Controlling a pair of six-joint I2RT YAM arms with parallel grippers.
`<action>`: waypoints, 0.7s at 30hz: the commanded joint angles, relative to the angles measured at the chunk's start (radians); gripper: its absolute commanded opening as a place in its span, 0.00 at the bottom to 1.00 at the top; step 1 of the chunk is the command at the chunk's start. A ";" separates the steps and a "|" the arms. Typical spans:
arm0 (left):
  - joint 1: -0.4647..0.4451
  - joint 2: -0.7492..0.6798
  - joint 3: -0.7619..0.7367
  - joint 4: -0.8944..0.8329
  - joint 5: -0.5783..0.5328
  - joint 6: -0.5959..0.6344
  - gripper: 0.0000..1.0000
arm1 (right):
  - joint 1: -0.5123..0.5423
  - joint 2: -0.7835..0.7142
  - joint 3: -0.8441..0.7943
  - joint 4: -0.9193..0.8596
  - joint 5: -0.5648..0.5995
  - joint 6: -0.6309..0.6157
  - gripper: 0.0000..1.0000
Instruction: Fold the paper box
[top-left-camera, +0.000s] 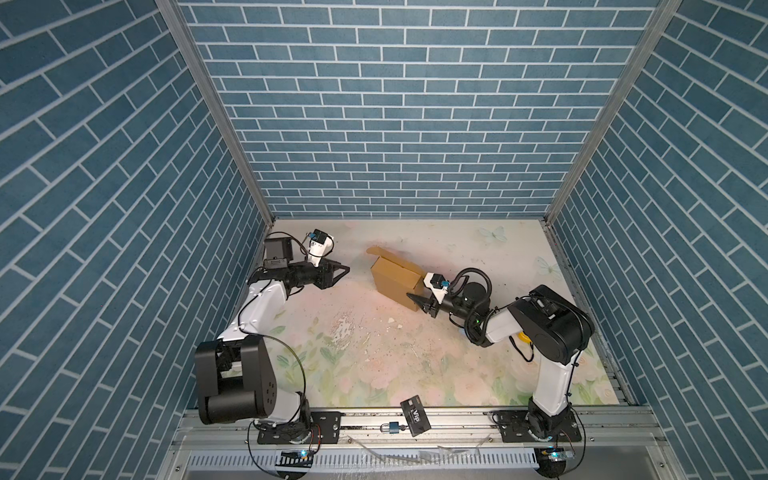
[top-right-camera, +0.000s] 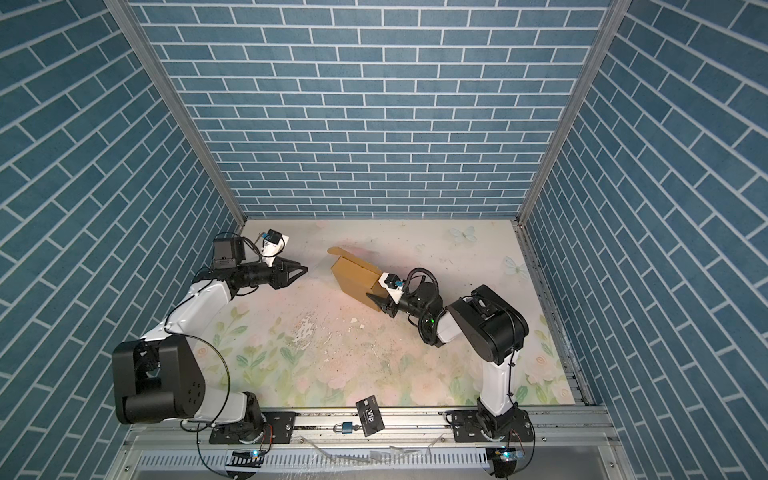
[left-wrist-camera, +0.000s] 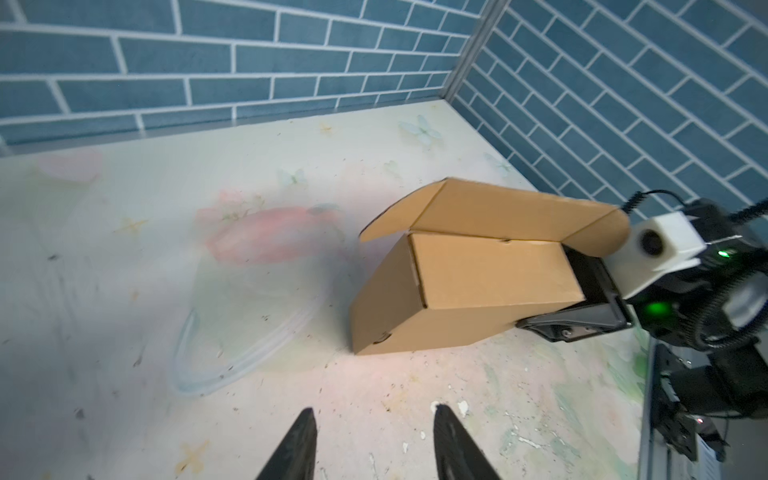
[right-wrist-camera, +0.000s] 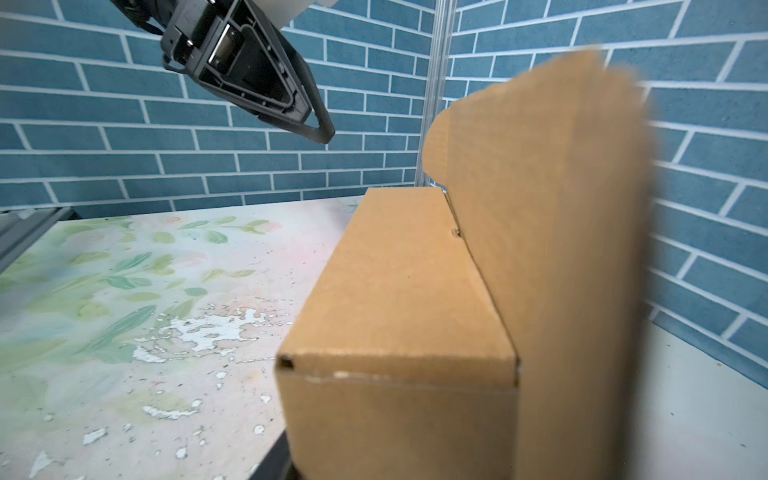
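Note:
The paper box (top-left-camera: 397, 278) is a tan cardboard box near the back middle of the table, seen in both top views (top-right-camera: 357, 276). It is tilted, and its lid flap (left-wrist-camera: 498, 208) stands up with rounded tabs at both ends. My right gripper (top-left-camera: 417, 301) is at the box's near right end. One finger (left-wrist-camera: 573, 322) lies along the outside and the other is hidden behind the cardboard. In the right wrist view the box (right-wrist-camera: 399, 316) fills the space between the jaws. My left gripper (top-left-camera: 343, 272) hangs open and empty to the left of the box, well apart from it (left-wrist-camera: 374, 411).
A black VIP card (top-left-camera: 415, 417) and a small padlock (top-left-camera: 390, 427) lie on the front metal rail. Something yellow (top-left-camera: 525, 337) shows under the right arm. Blue brick walls close off the back and both sides. The floral table surface (top-left-camera: 374, 353) is worn and speckled.

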 joint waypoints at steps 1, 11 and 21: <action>-0.005 0.001 0.132 -0.311 0.160 0.402 0.48 | -0.006 -0.010 -0.004 0.027 -0.108 0.049 0.48; -0.173 0.094 0.358 -0.560 -0.002 0.720 0.48 | 0.005 0.036 0.014 0.032 -0.137 0.054 0.47; -0.371 0.234 0.468 -0.578 -0.152 0.847 0.53 | 0.011 0.065 0.015 0.013 -0.137 0.045 0.47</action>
